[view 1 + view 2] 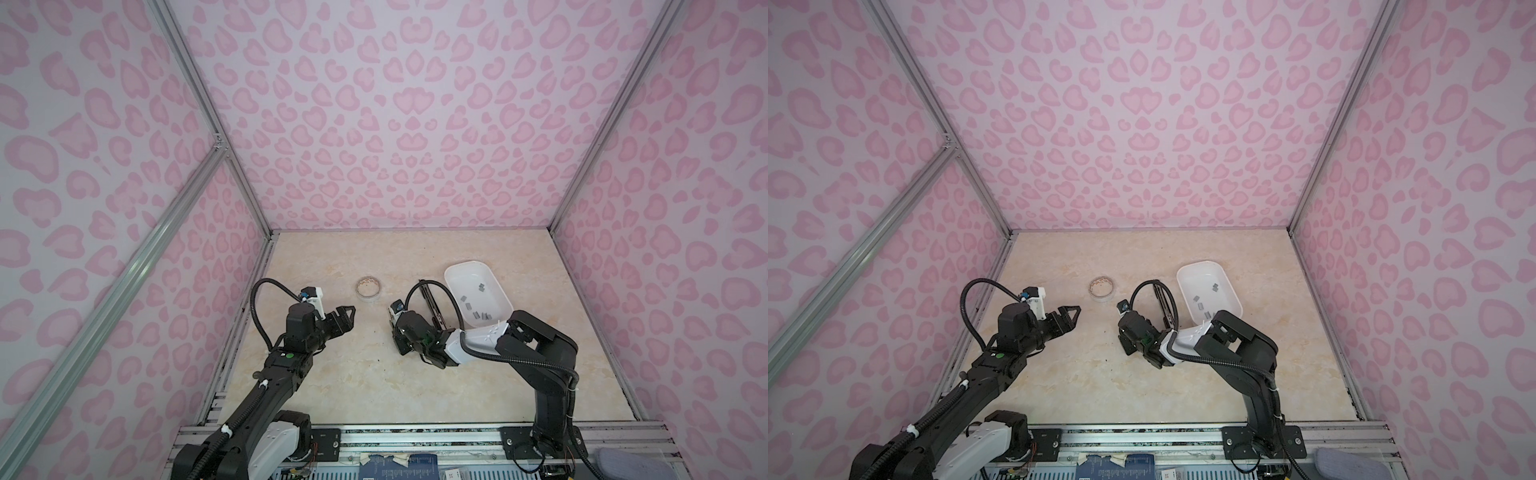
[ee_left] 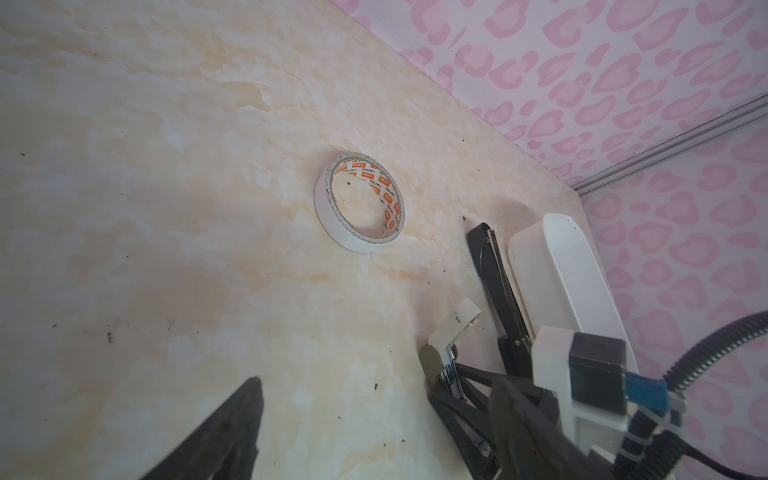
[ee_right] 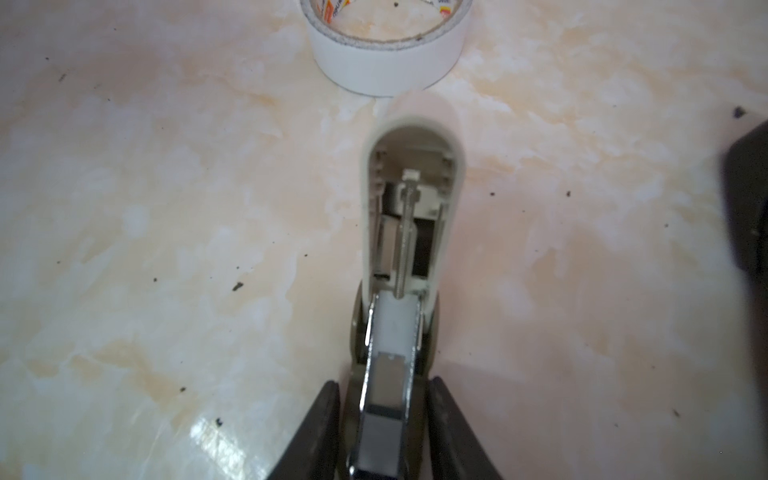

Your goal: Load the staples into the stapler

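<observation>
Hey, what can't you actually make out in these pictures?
- staples in the white tray: too small to count in both top views; the right arm covers the tray's near end.
- white stapler: its channel is blurred in the right wrist view; loaded or not, unclear.
- black stapler: crossed by a cable in both top views.

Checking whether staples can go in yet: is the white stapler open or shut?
Open. The white stapler has its cover swung up, showing the spring rod inside, and its metal channel is exposed between the right hand's fingers.
</observation>
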Motion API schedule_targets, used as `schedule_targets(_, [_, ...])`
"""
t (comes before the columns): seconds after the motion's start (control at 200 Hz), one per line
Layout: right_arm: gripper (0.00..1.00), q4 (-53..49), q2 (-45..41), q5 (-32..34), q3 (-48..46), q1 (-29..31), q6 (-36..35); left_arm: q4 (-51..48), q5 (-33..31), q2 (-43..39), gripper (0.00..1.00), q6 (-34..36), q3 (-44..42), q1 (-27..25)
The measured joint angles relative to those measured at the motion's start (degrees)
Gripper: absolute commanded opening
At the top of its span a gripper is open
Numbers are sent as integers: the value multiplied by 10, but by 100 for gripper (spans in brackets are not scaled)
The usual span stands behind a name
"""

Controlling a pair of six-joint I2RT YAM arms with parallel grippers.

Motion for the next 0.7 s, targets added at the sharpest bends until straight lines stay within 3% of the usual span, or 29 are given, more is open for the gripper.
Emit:
schedule_targets(0.165, [25,2,0,2,-1,5,-6,7,1,7,86,-1,0,0])
schedule_targets(0.27, [37,4,0,0,-3,12,-10,11,2,15,86,-5,0,0])
schedule_targets(0.36, [38,10,-1,-7,-7,15,-15,11,4,19,86,-6,0,-1])
schedule_targets(0.555, [37,23,-9,-15,-23,15,-16,11,6,19,86,-6,0,-1])
schedule_targets(0.7, [26,26,-13,-16,-30,15,-14,11,6,19,86,-6,0,-1])
